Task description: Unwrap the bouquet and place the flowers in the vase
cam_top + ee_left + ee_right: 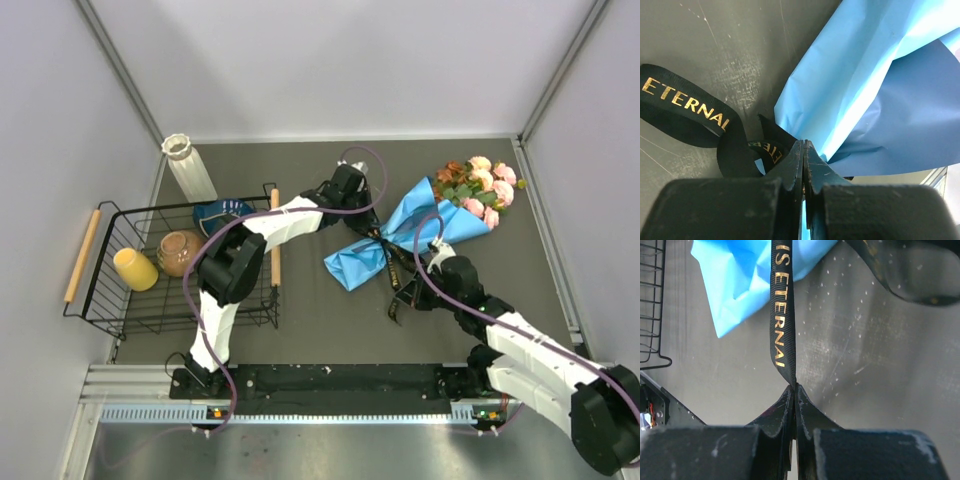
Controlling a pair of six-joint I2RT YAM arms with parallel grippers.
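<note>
Right gripper (pixel 794 387) is pinching the black ribbon (pixel 781 315), which is running taut straight ahead of its tips toward the blue paper (pixel 735 285). Left gripper (pixel 804 147) is pressing its fingers together right at the knot, with paper just ahead and a ribbon loop to its left. Can't tell which it's nipping. Bouquet (pixel 440 215) is lying wrapped between both grippers. Vase (pixel 190 168) is standing well off to the left gripper's left.
</note>
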